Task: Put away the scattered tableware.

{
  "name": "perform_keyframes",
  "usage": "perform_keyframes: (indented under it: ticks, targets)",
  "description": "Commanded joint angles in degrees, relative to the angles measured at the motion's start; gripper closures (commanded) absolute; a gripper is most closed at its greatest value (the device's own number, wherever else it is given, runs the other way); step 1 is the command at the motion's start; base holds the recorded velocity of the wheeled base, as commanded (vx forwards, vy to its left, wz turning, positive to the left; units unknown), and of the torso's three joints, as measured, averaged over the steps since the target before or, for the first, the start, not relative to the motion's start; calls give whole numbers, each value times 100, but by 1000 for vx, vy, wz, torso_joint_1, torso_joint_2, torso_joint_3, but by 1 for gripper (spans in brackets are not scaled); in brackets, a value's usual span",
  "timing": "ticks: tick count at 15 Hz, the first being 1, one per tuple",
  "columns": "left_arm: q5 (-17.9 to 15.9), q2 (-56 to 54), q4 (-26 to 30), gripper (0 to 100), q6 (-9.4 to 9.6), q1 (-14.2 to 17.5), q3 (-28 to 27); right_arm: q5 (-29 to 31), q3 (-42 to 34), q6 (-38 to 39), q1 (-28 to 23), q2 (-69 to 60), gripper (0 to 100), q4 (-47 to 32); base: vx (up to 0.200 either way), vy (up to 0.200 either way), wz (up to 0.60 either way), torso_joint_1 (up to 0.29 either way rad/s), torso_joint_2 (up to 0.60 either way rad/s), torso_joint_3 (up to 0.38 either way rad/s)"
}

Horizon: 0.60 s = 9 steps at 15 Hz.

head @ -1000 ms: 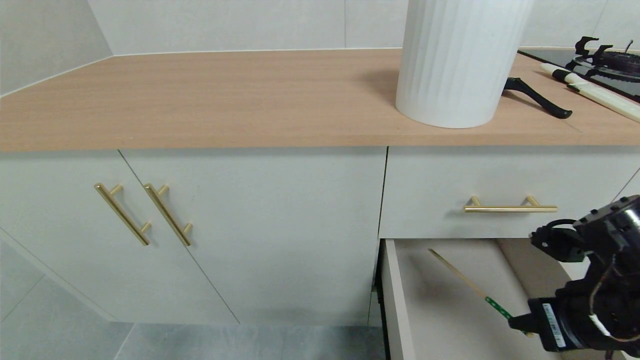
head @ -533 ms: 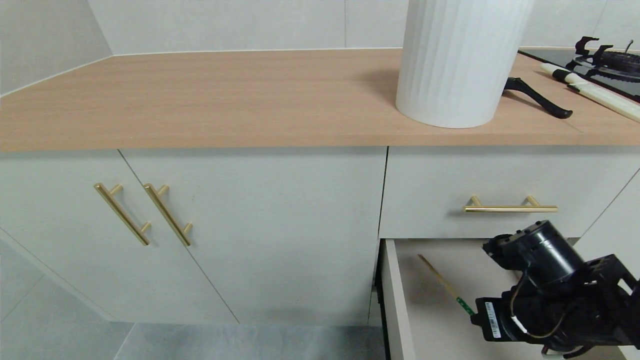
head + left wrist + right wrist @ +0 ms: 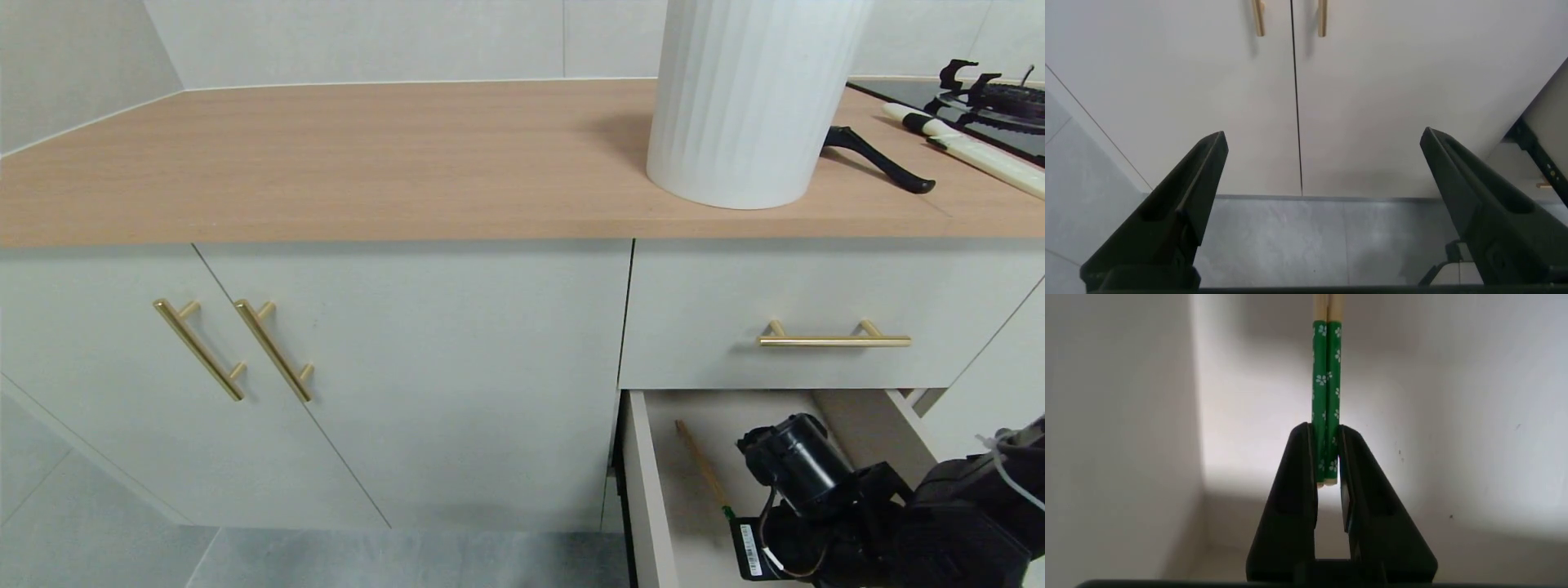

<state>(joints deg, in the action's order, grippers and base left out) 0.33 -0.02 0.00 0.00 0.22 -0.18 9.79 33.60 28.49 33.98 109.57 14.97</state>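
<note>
Wood-grain table [image 3: 367, 163] is carrying a tall white ribbed canister [image 3: 743, 98] in the head view, and beneath it the pale lower drawer [image 3: 641, 482] is standing open. I am seeing the pair of bamboo chopsticks with green flowered ends [image 3: 700, 469] slanting inside that drawer, near its left wall.

In the left wrist view, my left claw [image 3: 1327, 212] is hanging released, jaws spread wide, facing the pale cabinet doors [image 3: 1372, 106] and the grey floor [image 3: 1290, 245].

In the right wrist view, my right claw [image 3: 1327, 457] is clenching the chopsticks by their green ends, the two sticks lying side by side above the drawer's pale bottom.
</note>
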Motion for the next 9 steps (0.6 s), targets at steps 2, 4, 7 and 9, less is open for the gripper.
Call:
perform_keyframes:
  ticks: [2,4,7,9]
  targets:
    - [2,2,0,0,0,4,1,5,-37,-1,4,530,100,349,0,0,0,0,0,0]
    - [2,2,0,0,0,4,1,-3,-29,8,4,618,100,419,0,0,0,0,0,0]
    - [2,2,0,0,0,4,1,5,-20,8,4,653,100,437,0,0,0,0,0,0]
    - [2,2,0,0,0,4,1,5,-37,8,4,697,100,551,0,0,0,0,0,0]
